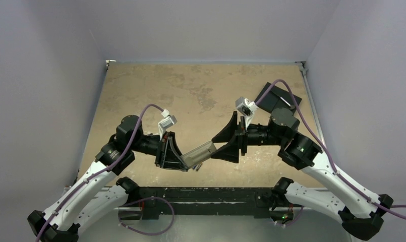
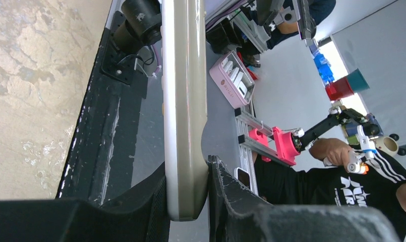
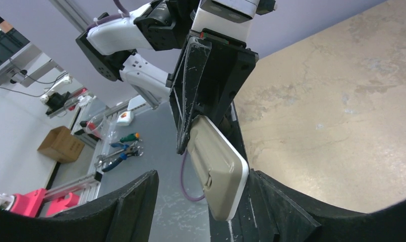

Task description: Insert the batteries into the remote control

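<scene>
Remote (image 1: 200,155) clamped mid-air at centre of the top view by left gripper (image 2: 188,176), grey back showing. Right gripper (image 3: 201,176) spread wide, straddling free end, gripping nothing. Batteries partly in sight by left gripper's tips in the top view. Centre that end between both fingers (image 3: 135,201) first, then close gently; avoid twisting against left's hold or pushing it askew.

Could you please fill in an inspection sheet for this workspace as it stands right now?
Surface: tan, mottled tabletop.
Job's things: remote control held up between the arms, grey back towards the right wrist camera; batteries: partly in sight by the left gripper's tips in the top view.
Clutter: black square plate at the far right corner.
Grippers: left gripper shut on one end of the remote control; right gripper open, its fingers either side of the other end.
Cables: purple cables looped along both arms.
Surroundings: pale walls; person beyond the near edge.
</scene>
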Tool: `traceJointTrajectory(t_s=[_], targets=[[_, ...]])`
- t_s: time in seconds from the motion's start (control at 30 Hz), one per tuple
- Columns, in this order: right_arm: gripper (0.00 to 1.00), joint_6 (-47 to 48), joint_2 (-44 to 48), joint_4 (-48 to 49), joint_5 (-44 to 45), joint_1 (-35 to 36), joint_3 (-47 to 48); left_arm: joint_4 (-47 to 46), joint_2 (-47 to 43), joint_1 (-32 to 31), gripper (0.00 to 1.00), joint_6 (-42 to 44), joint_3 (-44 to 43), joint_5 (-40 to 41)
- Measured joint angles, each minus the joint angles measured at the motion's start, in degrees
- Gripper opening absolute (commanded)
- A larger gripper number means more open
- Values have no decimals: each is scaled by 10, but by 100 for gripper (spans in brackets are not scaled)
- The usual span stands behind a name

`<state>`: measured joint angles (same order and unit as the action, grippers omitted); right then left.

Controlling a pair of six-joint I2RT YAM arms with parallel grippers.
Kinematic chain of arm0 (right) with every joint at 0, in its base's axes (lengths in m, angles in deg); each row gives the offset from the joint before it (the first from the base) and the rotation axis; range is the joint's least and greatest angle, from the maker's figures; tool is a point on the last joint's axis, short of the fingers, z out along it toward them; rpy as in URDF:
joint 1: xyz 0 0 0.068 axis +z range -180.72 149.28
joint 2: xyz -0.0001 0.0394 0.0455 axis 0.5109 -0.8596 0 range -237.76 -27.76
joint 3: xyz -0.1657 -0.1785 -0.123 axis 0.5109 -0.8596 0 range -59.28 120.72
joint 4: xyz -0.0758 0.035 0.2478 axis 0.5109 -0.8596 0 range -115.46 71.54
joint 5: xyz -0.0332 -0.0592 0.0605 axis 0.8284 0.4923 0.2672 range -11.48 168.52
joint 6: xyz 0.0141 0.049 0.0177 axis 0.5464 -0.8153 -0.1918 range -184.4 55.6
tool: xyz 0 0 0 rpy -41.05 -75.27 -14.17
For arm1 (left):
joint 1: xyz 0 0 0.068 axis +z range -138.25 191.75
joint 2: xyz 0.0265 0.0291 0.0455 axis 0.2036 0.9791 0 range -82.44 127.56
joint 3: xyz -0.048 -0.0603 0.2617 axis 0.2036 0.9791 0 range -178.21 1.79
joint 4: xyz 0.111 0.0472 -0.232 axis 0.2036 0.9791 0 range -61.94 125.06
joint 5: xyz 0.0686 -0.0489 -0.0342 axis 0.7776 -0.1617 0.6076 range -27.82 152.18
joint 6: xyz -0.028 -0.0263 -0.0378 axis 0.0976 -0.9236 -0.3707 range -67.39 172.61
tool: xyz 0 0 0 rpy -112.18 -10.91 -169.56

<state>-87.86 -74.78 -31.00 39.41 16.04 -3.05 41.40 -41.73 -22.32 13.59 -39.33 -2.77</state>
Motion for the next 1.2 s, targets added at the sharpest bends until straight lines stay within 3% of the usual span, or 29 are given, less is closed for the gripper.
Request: traceJointTrajectory(t_s=[0.43, 0.63, 0.73, 0.77, 0.93, 1.2], targets=[[54, -18, -50, -24, -31, 0, 1, 28, 9, -14, 0, 32, -10, 6], [27, -24, -55, -28, -44, -1, 1, 33, 13, -17, 0, 42, -11, 5], [9, -40, -59, -24, -57, -3, 0, 37, 13, -17, 0, 53, -13, 5], [0, -45, -59, -21, -61, -4, -1, 40, 14, -17, 4, 58, -14, 3], [0, -55, -58, -7, -82, -5, -5, 47, 16, -21, 46, 72, -18, -1], [0, -55, -39, -3, -62, -2, -27, 33, 20, -20, 76, 36, -18, 67]])
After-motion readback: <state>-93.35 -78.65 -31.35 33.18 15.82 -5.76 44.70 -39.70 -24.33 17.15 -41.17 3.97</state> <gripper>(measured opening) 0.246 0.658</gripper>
